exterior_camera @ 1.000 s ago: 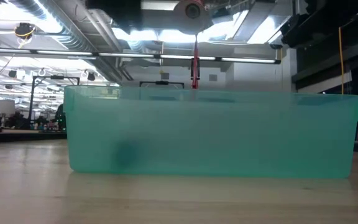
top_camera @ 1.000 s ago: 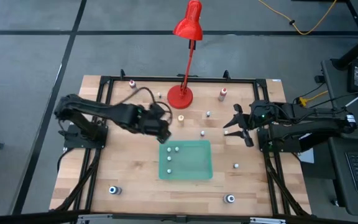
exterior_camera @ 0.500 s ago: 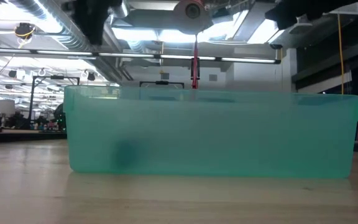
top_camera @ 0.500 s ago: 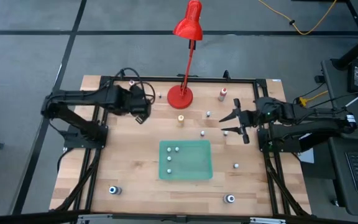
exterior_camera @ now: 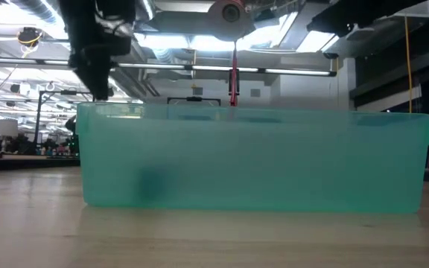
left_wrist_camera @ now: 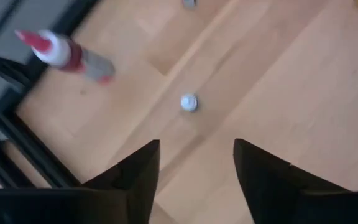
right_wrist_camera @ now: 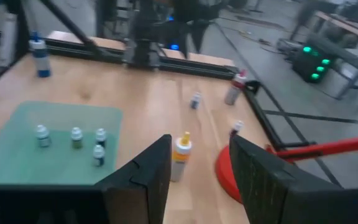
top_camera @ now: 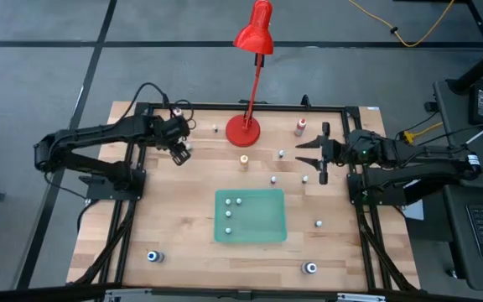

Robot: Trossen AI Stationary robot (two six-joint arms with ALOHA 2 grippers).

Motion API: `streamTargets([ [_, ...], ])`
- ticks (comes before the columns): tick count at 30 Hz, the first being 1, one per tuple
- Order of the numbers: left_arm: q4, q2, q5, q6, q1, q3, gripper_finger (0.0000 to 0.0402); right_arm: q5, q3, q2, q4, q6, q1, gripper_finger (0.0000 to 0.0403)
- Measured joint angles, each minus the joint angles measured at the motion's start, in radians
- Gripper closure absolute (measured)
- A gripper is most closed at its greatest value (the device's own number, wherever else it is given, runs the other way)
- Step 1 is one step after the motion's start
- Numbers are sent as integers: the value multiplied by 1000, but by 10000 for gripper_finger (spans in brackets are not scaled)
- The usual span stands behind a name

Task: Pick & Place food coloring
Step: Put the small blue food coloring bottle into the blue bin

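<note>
Shows the left arm stretched in from the left edge of the table, elbow out past that edge and wrist turned toward the back-left corner. Carries the left hand above the wood near that corner, pointing down. Keeps its two fingers wide apart, with nothing between them. Looks down there on one small white-capped bottle standing on the wood, and on a red-tipped bottle closer to the table's frame.

Shows the right arm reaching in from the right edge, nearly straight and raised. Holds the right hand over the back-right part of the table, pointing toward the middle. Has the fingers moderately apart and grips nothing. Faces an orange-capped bottle beside the round base of the red lamp.

Counts one green tray near the middle of the front half. Counts four food coloring bottles inside it from the right wrist; all four are clear from above. Counts about ten more bottles loose on the wood: two blue-topped near the front edge, one red-topped at the back, one pink-topped near the back-left corner, the orange-capped one, and the rest small and whitish.
</note>
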Motion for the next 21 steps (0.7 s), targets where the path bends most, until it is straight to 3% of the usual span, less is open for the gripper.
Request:
streamTargets([
  [7, 35, 24, 112, 68, 144, -48, 154, 25, 0, 0, 2, -25, 0, 240],
  [14, 159, 77, 184, 130, 222, -48, 152, 26, 0, 0, 2, -30, 0, 240],
  [21, 240, 203, 205, 146, 230, -48, 152, 24, 0, 0, 2, -26, 0, 240],
])
